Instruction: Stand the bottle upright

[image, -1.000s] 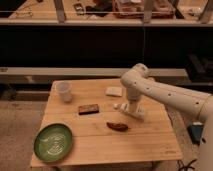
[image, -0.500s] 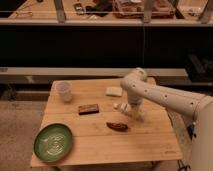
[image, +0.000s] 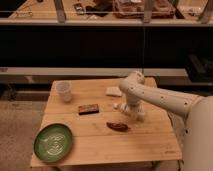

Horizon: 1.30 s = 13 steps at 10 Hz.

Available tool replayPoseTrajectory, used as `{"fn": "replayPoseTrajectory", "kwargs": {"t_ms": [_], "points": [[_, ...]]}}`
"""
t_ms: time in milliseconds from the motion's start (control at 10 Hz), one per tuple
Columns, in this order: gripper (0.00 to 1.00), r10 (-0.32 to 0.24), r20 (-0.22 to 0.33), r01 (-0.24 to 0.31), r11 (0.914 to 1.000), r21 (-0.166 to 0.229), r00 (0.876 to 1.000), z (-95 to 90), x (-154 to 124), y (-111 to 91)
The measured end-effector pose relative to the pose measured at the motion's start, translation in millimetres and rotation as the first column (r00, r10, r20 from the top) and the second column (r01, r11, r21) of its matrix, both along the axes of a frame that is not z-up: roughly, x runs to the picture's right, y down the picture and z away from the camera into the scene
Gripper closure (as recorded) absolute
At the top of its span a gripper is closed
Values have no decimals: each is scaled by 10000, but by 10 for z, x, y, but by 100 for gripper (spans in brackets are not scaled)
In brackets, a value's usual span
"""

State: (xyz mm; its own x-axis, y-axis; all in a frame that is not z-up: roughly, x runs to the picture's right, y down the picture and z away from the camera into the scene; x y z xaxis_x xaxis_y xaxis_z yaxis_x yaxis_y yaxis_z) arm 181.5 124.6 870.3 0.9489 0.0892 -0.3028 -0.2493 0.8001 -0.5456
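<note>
The small white bottle (image: 119, 106) lies on the wooden table (image: 100, 150), right of the brown block (image: 88, 108), with only its left end showing. My gripper (image: 132, 113) is a little above the table surface right at the bottle, between the flat white block (image: 114, 91) and the dark red object (image: 118, 126). The white arm (image: 160, 99) reaches in from the right and hides the rest of the bottle.
A translucent plastic cup (image: 64, 91) stands at the table's back left. A green plate (image: 53, 142) sits at the front left. A dark shelf unit (image: 100, 45) runs behind the table. My base (image: 200, 135) is at the table's right edge.
The arm has sunk a little lower toward the table and my body has come further into view on the right. The objects on the table have not moved.
</note>
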Motion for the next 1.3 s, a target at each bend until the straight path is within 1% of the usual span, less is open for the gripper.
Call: {"fn": "replayPoseTrajectory", "kwargs": {"t_ms": [300, 400, 700, 900, 1100, 1300], "points": [[35, -161, -254, 161, 9999, 2, 9995, 100, -15, -8], [35, -132, -305, 132, 9999, -32, 9994, 131, -30, 4], [35, -65, -482, 61, 9999, -91, 9988, 180, 7, 32], [35, -155, -643, 153, 9999, -48, 9978, 207, 12, 10], [35, -294, -955, 296, 9996, 11, 9950, 231, 37, -21], [35, -347, -1100, 348, 9994, -13, 9933, 239, 33, -21]]}}
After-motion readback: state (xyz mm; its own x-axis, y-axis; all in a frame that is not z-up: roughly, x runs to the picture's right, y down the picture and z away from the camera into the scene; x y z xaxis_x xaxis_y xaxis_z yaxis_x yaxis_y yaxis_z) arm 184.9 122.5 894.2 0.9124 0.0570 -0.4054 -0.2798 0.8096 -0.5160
